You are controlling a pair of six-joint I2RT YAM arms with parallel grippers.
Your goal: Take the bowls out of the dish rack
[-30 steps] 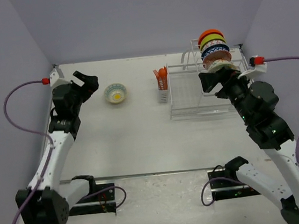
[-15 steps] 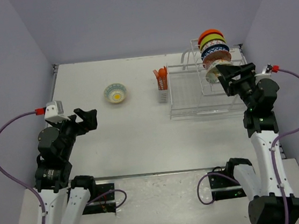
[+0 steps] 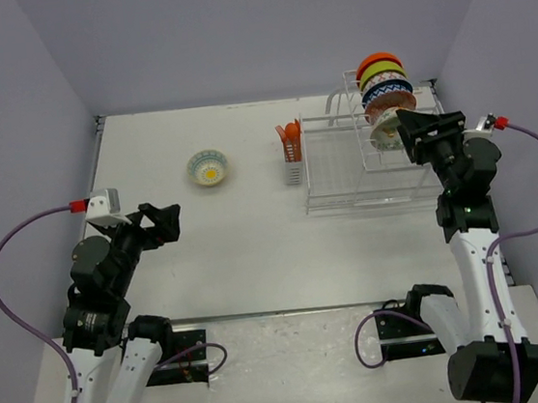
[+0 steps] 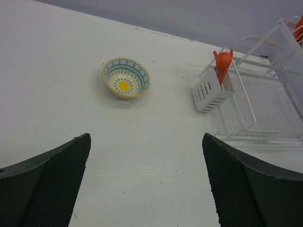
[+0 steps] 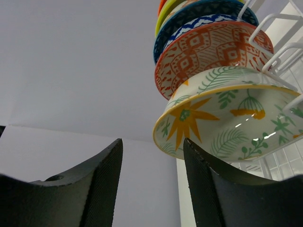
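Observation:
Several bowls stand on edge in the tall slotted section of the white dish rack (image 3: 353, 168): orange (image 3: 376, 61), yellow-green (image 3: 381, 72), blue patterned (image 3: 384, 84), red-brown patterned (image 3: 390, 100) and a yellow-rimmed pale leaf-patterned bowl (image 3: 383, 130) at the front. My right gripper (image 3: 409, 135) is open beside that pale bowl; in the right wrist view (image 5: 151, 184) its right finger (image 5: 208, 189) sits just under the bowl's rim (image 5: 227, 113). A yellow-rimmed bowl (image 3: 209, 167) rests upright on the table. My left gripper (image 3: 166, 223) is open and empty, well short of it (image 4: 126, 77).
A white utensil holder with orange utensils (image 3: 290, 150) hangs on the rack's left end, also in the left wrist view (image 4: 213, 87). The rack's low tray (image 4: 265, 104) is bare. Grey walls close the table on the left, back and right.
My left arm has pulled back from the bowl on the table toward the near left. My right gripper has turned and come down a little beside the pale bowl.

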